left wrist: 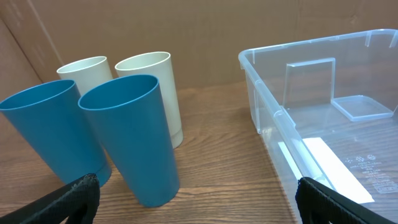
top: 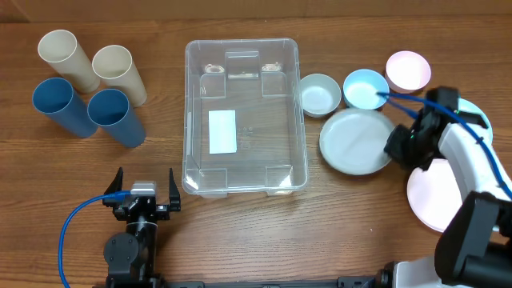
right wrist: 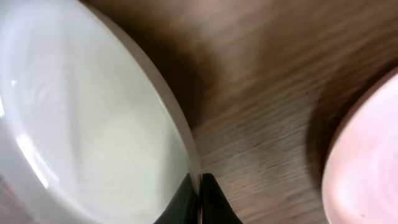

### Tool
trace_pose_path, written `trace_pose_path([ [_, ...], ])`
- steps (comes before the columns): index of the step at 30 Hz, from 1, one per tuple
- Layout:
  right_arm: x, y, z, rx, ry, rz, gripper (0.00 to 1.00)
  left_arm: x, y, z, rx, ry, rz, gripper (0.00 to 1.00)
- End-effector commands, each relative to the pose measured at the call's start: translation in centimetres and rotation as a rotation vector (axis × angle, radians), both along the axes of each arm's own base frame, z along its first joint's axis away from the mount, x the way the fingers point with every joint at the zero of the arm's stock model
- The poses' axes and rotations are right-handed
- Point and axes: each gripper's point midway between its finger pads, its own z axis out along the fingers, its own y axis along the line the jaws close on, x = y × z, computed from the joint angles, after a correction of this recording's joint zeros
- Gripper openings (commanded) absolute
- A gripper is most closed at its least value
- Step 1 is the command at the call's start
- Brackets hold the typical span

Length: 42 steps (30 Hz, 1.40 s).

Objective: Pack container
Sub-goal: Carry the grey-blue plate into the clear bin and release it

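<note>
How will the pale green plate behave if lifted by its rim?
The pale green plate looks stiff and light, probably thin plastic. Its glossy rim may slip; the right pincer pinches only the edge, so it could tilt.

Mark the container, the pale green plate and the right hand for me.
container (top: pixel 260 132), overhead view, on the bare middle of its floor.
pale green plate (top: pixel 352 142), overhead view, on the middle of its face.
right hand (right wrist: pixel 199 182), right wrist view, between the fingertips pinching the plate's rim.

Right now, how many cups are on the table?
4, all left of the container: a cream cup far left, a second cream cup beside it, a blue cup in front, a second blue cup nearest the container.
</note>
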Motion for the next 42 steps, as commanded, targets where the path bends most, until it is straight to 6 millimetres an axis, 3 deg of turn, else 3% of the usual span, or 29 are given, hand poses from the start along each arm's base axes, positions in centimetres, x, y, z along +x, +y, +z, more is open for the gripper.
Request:
trace_pose_path([
  [1,2.2,-1.1,4.8,-0.066,-0.118,-0.014,0.04,0.0,0.1,0.1,0.022,-0.007,0.001,1.00],
  [7,4.2,-2.4,12.6,-0.140,-0.237,-0.028,0.04,0.0,0.1,0.1,0.022,-0.006,0.001,1.00],
  [10,4.8,-1.7,16.8,-0.136,-0.308,-0.008,0.04,0.0,0.1,0.1,0.022,-0.007,0.001,1.00],
  [14,5.6,4.2,20.9,-0.021,-0.447,0.182,0.04,0.0,0.1,0.1,0.022,-0.007,0.001,1.00],
  [18,5.3,11.4,21.4,0.015,-0.481,0.376,0.04,0.0,0.1,0.1,0.022,-0.006,0.001,1.00],
  [20,5.1,14.1,21.4,0.006,-0.494,0.445,0.04,0.0,0.1,0.1,0.022,-0.007,0.001,1.00],
  [23,4.9,17.5,20.1,-0.029,-0.486,0.538,0.04,0.0,0.1,0.1,0.022,-0.007,0.001,1.00],
  [28,4.8,22.0,14.6,-0.012,-0.387,0.646,0.04,0.0,0.1,0.1,0.022,-0.007,0.001,1.00],
  [35,5.4,23.1,6.8,-0.018,-0.201,0.676,0.04,0.0,0.1,0.1,0.022,-0.007,0.001,1.00],
  [37,5.3,23.5,5.3,-0.002,-0.161,0.681,0.04,0.0,0.1,0.1,0.022,-0.007,0.001,1.00],
  [42,4.3,23.9,3.5,-0.002,-0.121,0.702,0.04,0.0,0.1,0.1,0.022,-0.007,0.001,1.00],
])
